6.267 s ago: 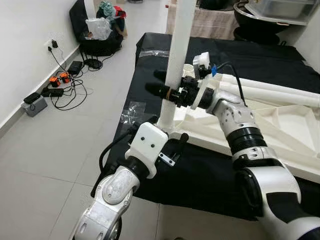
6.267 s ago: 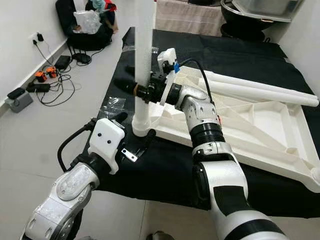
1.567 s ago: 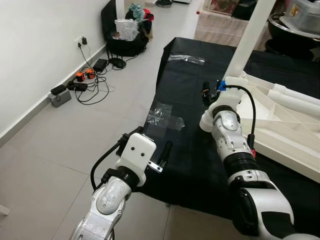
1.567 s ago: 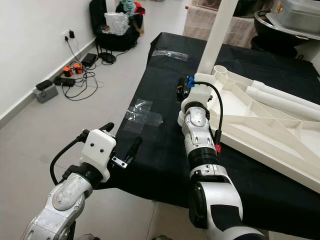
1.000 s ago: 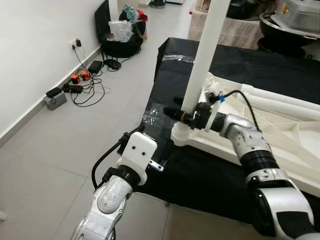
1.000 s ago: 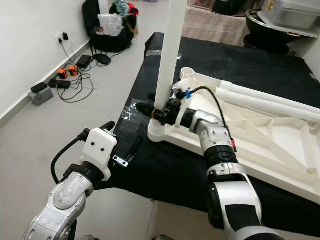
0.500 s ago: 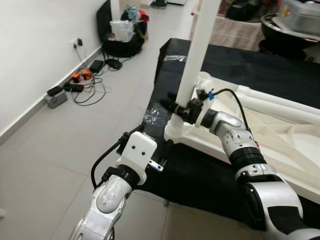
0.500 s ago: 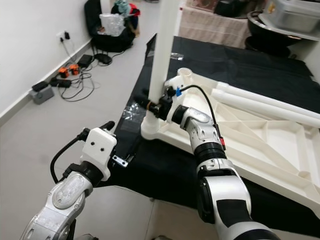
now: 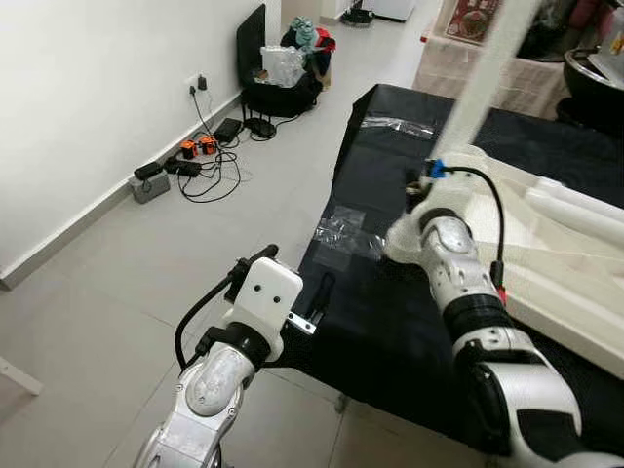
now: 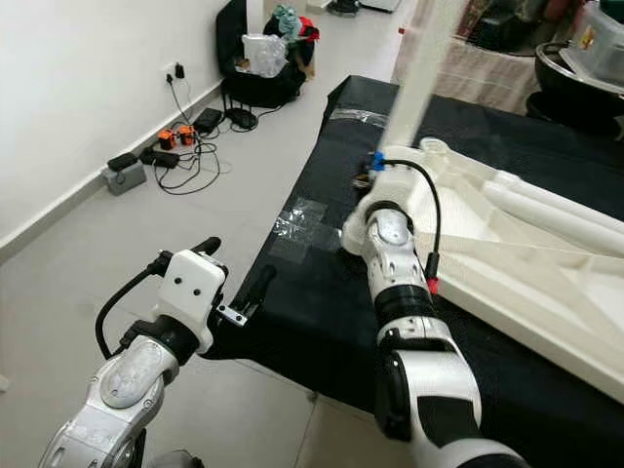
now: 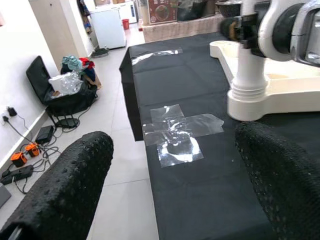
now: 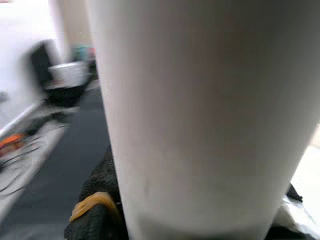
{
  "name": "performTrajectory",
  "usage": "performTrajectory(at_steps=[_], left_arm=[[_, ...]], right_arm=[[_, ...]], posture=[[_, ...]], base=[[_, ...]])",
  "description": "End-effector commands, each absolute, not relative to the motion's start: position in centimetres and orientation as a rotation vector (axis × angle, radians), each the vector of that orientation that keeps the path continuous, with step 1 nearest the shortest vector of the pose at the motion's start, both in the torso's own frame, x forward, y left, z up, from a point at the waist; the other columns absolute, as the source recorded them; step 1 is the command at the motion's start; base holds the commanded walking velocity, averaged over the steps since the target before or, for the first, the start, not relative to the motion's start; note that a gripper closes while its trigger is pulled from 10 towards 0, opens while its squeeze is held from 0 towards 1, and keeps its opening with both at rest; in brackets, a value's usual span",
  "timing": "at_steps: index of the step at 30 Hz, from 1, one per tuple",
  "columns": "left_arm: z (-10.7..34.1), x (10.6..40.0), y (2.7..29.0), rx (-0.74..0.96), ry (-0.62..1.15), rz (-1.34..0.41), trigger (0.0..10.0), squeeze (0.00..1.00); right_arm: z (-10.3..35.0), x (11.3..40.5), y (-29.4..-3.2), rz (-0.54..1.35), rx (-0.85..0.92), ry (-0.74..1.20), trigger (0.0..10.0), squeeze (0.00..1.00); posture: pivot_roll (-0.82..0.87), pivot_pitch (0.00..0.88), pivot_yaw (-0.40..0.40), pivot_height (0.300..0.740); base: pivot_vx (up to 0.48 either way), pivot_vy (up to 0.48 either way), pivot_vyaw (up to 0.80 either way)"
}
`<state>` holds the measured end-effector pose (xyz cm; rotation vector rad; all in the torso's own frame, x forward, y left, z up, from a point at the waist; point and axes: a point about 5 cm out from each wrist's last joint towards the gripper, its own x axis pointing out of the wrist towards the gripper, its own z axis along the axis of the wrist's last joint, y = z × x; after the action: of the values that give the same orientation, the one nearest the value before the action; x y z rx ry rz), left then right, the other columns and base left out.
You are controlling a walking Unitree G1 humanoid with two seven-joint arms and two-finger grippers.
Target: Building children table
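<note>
- The right gripper [image 12: 200,220] is clamped round a white table leg [image 10: 421,73]; in its wrist view the leg sits between the black fingers [image 12: 95,210], one dark pad showing on each side of the tube.
- That leg stands upright, its foot seated in a round corner socket [image 11: 248,95] of the upturned white tabletop [image 10: 517,263], directly below the jaws.
- The tabletop lies underside up on a black cloth [image 9: 390,302], stretching away from the right gripper toward the robot's right, its ribs showing.
- Two more white legs [image 10: 556,219] lie flat on the tabletop's ribs, well off to the right of the closed jaws.
- The left gripper [image 11: 170,200] hangs over the near edge of the cloth, fingers spread wide and nothing between them.
- Ahead of those open jaws, a patch of clear tape [image 11: 177,132] is stuck to the cloth; the socket and leg stand just past it, nearer one finger than the other.
- Well off to the left of the left gripper, beyond the cloth's edge, grey floor tiles [image 9: 127,263] run to a white wall [image 9: 88,88].
- Along that wall lie tangled cables with orange plugs [image 9: 195,148], and further back a black bag [image 9: 278,93] stuffed with plastic and cloth.
</note>
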<state>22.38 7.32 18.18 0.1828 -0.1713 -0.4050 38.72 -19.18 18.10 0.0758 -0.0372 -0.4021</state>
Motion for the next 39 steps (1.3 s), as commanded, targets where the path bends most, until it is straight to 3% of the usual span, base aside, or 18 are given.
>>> performTrajectory(at_steps=[1,6,7,10,11,16,17,18,21,24,25,27,29,30,31,39], left_arm=[[18.1,22.4,7.0,0.180,-0.172,-0.412,10.0,0.00],[18.1,22.3,6.9,0.179,-0.172,-0.414,10.0,0.00],[18.1,22.3,6.9,0.178,-0.171,-0.416,10.0,0.00],[18.0,22.3,6.8,0.177,-0.170,-0.417,10.0,0.00],[18.0,22.3,6.9,0.177,-0.168,-0.418,10.0,0.00],[18.0,22.3,6.9,0.178,-0.168,-0.418,10.0,0.00],[17.9,22.3,6.9,0.179,-0.168,-0.417,10.0,0.00],[17.9,22.3,6.9,0.179,-0.168,-0.417,10.0,0.00],[17.9,22.3,6.9,0.178,-0.168,-0.418,10.0,0.00],[17.9,22.4,6.8,0.178,-0.169,-0.419,10.0,0.00],[18.0,22.4,6.8,0.177,-0.170,-0.420,10.0,0.00],[18.0,22.4,6.8,0.177,-0.170,-0.420,10.0,0.00],[18.0,22.4,6.8,0.178,-0.171,-0.417,10.0,0.00],[18.0,22.4,6.8,0.178,-0.171,-0.417,10.0,0.00],[18.0,22.4,6.9,0.179,-0.171,-0.416,10.0,0.00],[18.1,22.3,6.9,0.177,-0.171,-0.413,10.0,0.00]], right_arm=[[16.4,38.1,-20.2,-0.486,0.039,0.042,0.0,0.00],[16.3,37.9,-18.4,-0.493,0.057,0.043,0.0,0.00],[16.2,38.1,-17.4,-0.461,0.049,0.049,10.0,0.00],[16.4,38.3,-16.4,-0.401,0.045,0.028,10.0,0.00],[17.1,38.5,-15.5,-0.320,0.059,-0.031,10.0,1.00],[17.4,38.6,-15.3,-0.282,0.060,-0.054,10.0,1.00],[17.9,38.8,-15.5,-0.236,0.078,-0.072,10.0,0.00],[17.9,38.8,-15.5,-0.236,0.078,-0.072,10.0,0.00],[18.8,39.5,-16.1,0.066,0.196,-0.073,10.0,0.00],[18.8,39.5,-16.3,0.131,0.215,-0.066,10.0,0.00],[18.4,38.9,-15.9,0.413,0.250,-0.029,10.0,0.00],[18.4,38.9,-15.9,0.413,0.250,-0.029,10.0,0.00],[18.0,37.1,-15.1,0.770,0.262,-0.011,10.0,0.00],[18.0,37.1,-15.1,0.770,0.262,-0.011,10.0,0.00],[17.7,36.2,-14.8,0.911,0.251,0.002,10.0,0.00],[17.8,36.1,-13.4,1.134,0.207,0.032,10.0,0.00]], posture=[[0.08,0.066,-0.105,0.740],[0.08,0.063,-0.106,0.740],[0.08,0.064,-0.107,0.740],[0.08,0.063,-0.108,0.740],[0.08,0.059,-0.108,0.740],[0.08,0.059,-0.110,0.740],[0.08,0.062,-0.110,0.740],[0.08,0.062,-0.110,0.740],[0.08,0.065,-0.107,0.740],[0.08,0.065,-0.107,0.740],[0.08,0.068,-0.111,0.740],[0.08,0.068,-0.111,0.740],[0.08,0.068,-0.111,0.740],[0.08,0.068,-0.111,0.740],[0.08,0.068,-0.111,0.740],[0.09,0.075,-0.115,0.740]], base=[[0.000,0.000,0.00],[0.000,0.000,0.00],[0.000,0.000,0.00],[0.000,0.000,0.00],[0.000,0.000,0.00],[0.000,0.000,0.00],[0.000,0.000,0.00],[0.000,0.000,0.00],[0.000,0.000,0.00],[0.000,0.000,0.00],[0.000,0.000,0.00],[0.000,0.000,0.00],[0.000,0.000,0.00],[0.000,0.000,0.00],[0.000,0.000,0.00],[0.000,0.000,0.00]])
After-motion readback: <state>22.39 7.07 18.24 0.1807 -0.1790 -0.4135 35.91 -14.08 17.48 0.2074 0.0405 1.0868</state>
